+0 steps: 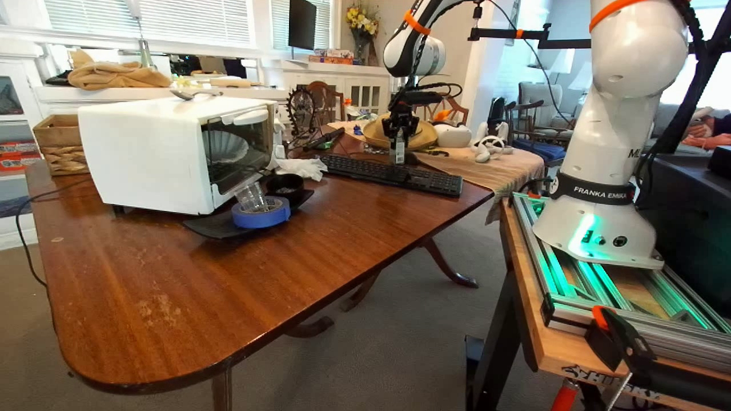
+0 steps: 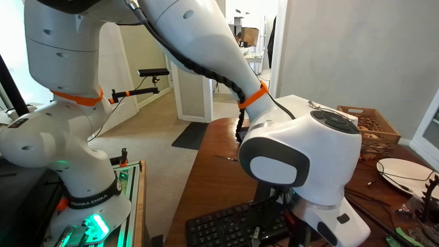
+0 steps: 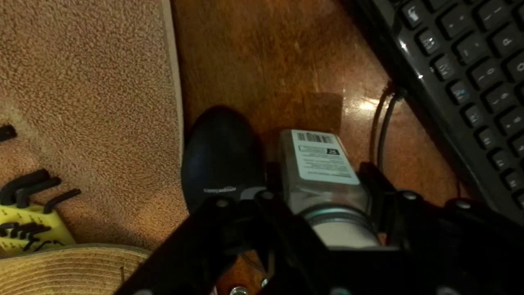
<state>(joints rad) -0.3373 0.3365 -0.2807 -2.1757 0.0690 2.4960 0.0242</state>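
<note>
My gripper (image 3: 322,180) is shut on a clear, square-sided bottle (image 3: 327,192), a finger against each side. The bottle has a white printed label with a barcode and a pale round lid facing the palm. In an exterior view the bottle (image 1: 398,153) hangs upright below the gripper (image 1: 400,132), near the far side of the black keyboard (image 1: 394,174). Whether its base touches the table cannot be told. Just left of it in the wrist view lies a black mouse (image 3: 221,159); the keyboard (image 3: 462,78) is to the right. The arm mostly hides the gripper in an exterior view.
A tan cloth (image 3: 94,82), a straw hat (image 3: 69,270) and a yellow hex-key holder (image 3: 37,229) lie beside the mouse. A white toaster oven (image 1: 145,154), blue tape (image 1: 261,214), a clear cup (image 1: 250,197) and a dark bowl (image 1: 285,185) stand further along the table.
</note>
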